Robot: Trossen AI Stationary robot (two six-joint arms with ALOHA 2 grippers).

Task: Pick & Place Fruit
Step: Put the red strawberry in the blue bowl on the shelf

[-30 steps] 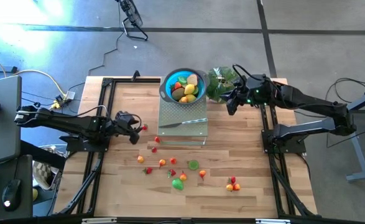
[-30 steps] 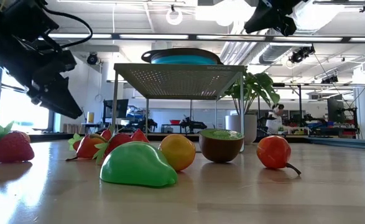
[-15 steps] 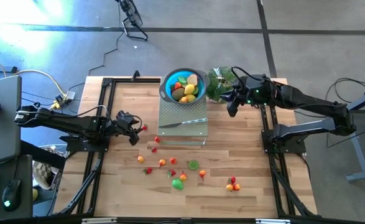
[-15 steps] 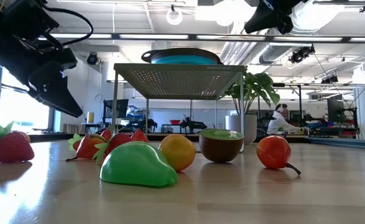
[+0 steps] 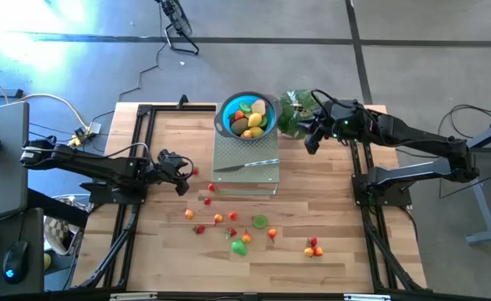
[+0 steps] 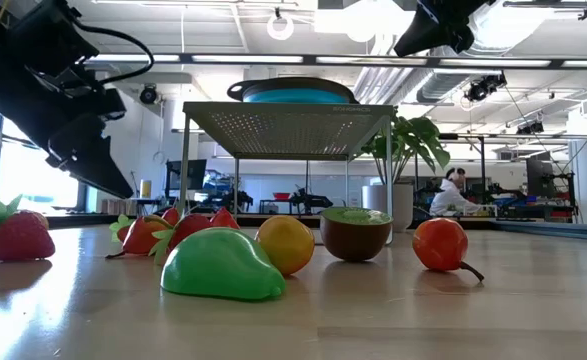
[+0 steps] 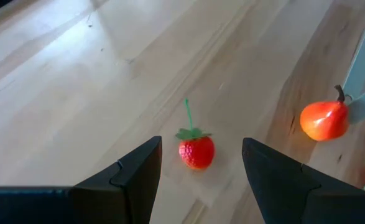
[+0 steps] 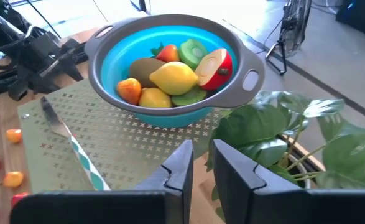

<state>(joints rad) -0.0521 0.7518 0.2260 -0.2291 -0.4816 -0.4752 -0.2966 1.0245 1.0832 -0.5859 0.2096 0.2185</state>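
Several small toy fruits (image 5: 239,247) lie scattered on the wooden table in front of a perforated metal rack (image 5: 245,177). A blue bowl (image 8: 107,56) stands on the rack with several fruits (image 8: 174,78) in it. A red strawberry (image 7: 196,151) with a green stalk lies on the table. My left gripper (image 7: 201,168) hangs open just above the table, at its left, with a finger on either side of the strawberry and short of it (image 5: 195,171). My right gripper (image 8: 201,165) is nearly shut, held high over the rack's far right corner (image 5: 310,144).
A silver knife (image 5: 245,165) lies on the rack near the bowl. A leafy green plant (image 8: 294,137) stands right of the bowl, under my right gripper. A red-orange fruit (image 7: 324,120) lies by the rack's leg. Black frame rails (image 5: 136,209) run along both table sides.
My right gripper has rolled a little about its own pointing line while staying where it was, high beside the bowl. The fruits have not moved.
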